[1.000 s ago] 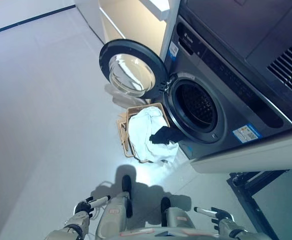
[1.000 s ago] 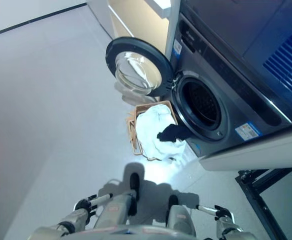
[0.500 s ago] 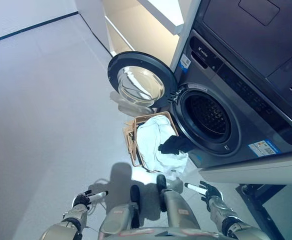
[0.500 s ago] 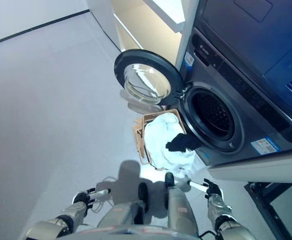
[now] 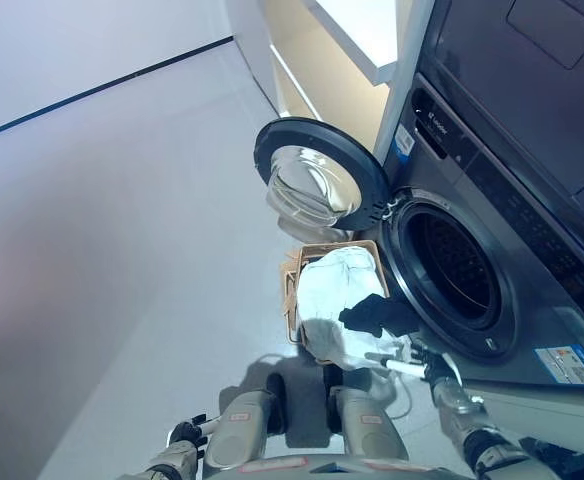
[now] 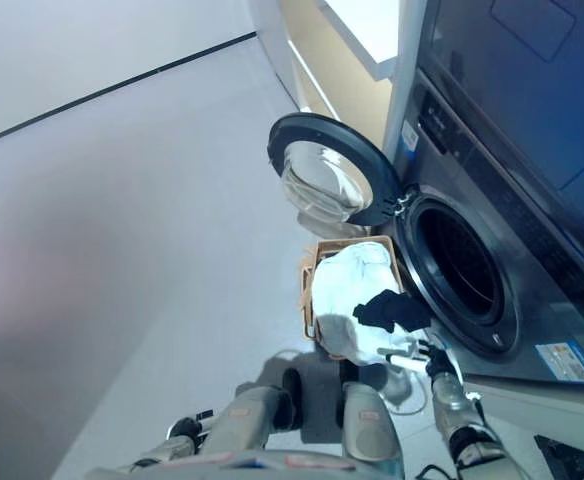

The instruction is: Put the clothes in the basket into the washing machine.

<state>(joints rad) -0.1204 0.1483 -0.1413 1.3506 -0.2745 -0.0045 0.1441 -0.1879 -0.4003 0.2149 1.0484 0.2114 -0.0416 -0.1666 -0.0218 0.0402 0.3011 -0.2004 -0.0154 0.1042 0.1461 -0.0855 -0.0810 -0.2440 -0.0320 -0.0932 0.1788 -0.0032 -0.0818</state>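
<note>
A wooden basket [image 5: 310,252] stands on the floor right in front of the dark grey washing machine [image 5: 492,240]. It holds white clothes [image 5: 334,290] with a black garment [image 5: 377,314] on top at the machine side. The round door [image 5: 317,187] is swung wide open to the left and the drum opening [image 5: 454,270] shows dark and empty. My right hand [image 5: 434,369] is open, fingers pointing left, at the basket's near corner on the machine side and right at the clothes. My left hand [image 5: 184,436] shows low at the bottom edge, fingers relaxed, far from the basket.
A pale cabinet with a white shelf [image 5: 357,40] stands behind the open door. The floor [image 5: 122,220] to the left is wide and bare. A light counter edge [image 5: 532,400] runs below the machine at the lower right.
The camera has moved, so the whole scene has shifted right. My right hand has risen toward the basket's near corner. My left hand has dropped toward the bottom edge.
</note>
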